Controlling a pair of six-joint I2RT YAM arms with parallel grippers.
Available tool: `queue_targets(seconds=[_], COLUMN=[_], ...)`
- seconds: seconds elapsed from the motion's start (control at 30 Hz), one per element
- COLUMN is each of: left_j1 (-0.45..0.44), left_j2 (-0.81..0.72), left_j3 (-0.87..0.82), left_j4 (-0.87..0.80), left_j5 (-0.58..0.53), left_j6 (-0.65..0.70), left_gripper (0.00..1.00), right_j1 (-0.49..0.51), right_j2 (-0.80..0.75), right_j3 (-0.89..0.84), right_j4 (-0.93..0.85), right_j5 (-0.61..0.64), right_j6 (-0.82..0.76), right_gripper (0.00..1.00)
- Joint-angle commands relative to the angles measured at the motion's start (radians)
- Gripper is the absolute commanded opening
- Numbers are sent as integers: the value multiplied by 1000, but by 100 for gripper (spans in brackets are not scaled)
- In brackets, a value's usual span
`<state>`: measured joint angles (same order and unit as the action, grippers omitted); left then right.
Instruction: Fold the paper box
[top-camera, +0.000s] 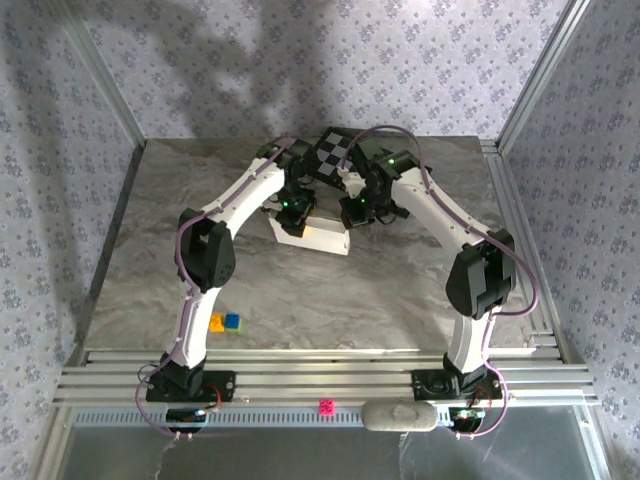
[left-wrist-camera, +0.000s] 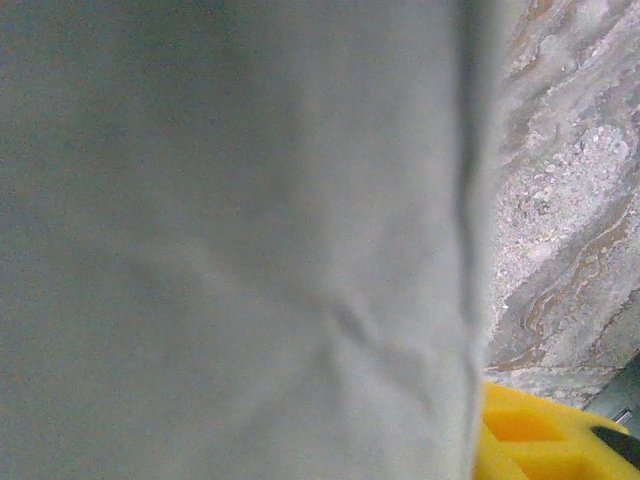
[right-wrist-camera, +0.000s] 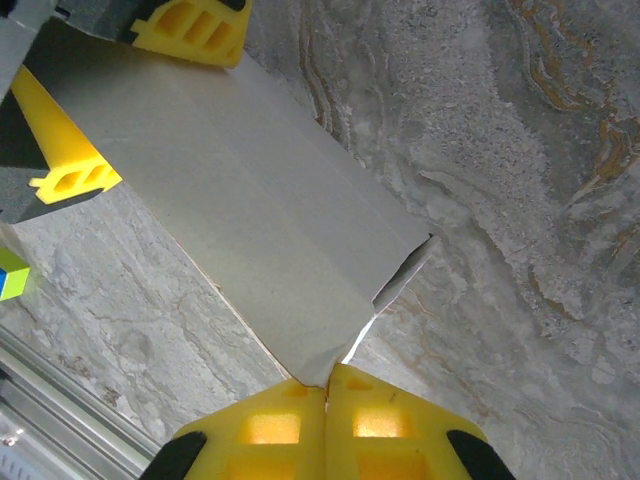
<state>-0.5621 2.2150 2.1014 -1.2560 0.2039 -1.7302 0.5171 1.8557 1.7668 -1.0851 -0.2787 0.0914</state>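
White paper box (top-camera: 318, 240), thin plain card, partly folded. Lies near the middle of the grey stone-look bench (top-camera: 330, 300), just in front of the black-and-white checkered board (top-camera: 335, 152), between the tips of the two arms. From the right wrist, looks like a long flat strip (right-wrist-camera: 250, 200) with one small flap bent at a near corner.

At the near corner, right jaws closed tight on the card. Two yellow fingers (right-wrist-camera: 270, 430) pressed together, with the card pinched in the seam between them.

At the far end of the box, left jaws apart, with one yellow finger (right-wrist-camera: 190, 30) on each side of the strip. Cannot tell if squeezing the card or just sitting beside it. From the left wrist, card (left-wrist-camera: 230, 240) very close and blurry, with a bit of yellow finger (left-wrist-camera: 530, 430) low on the right.

Further out, near the left arm's base, a small yellow block (top-camera: 216, 322) touching a small blue block (top-camera: 232, 321) on the bench. At the near edge, on the metal rail (top-camera: 300, 372), a little pink thing (top-camera: 325, 406). Beside the right arm's base, a pale grey lump (top-camera: 400, 415). Flower-pattern walls (top-camera: 60, 150) all round.
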Motion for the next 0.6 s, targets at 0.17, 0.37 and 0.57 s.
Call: queue_targets(seconds=[0.17,0.37,0.57], left_j1=[-32,-32,-34], left_j2=[34,40,45], left_j3=[37,52,65], left_j4=[-19,-21,-26], left_j5=[35,38,40], left_j6=[-15,-15,-13], left_gripper=[47,47,48], right_j1=[-15,-23,-25], right_j2=[22,39,65], right_j3=[50,83,128], right_j4=[2,-30,-63], right_j5=[-113,-122,-124], right_j6=[80,90,108], right_gripper=[0,0,0])
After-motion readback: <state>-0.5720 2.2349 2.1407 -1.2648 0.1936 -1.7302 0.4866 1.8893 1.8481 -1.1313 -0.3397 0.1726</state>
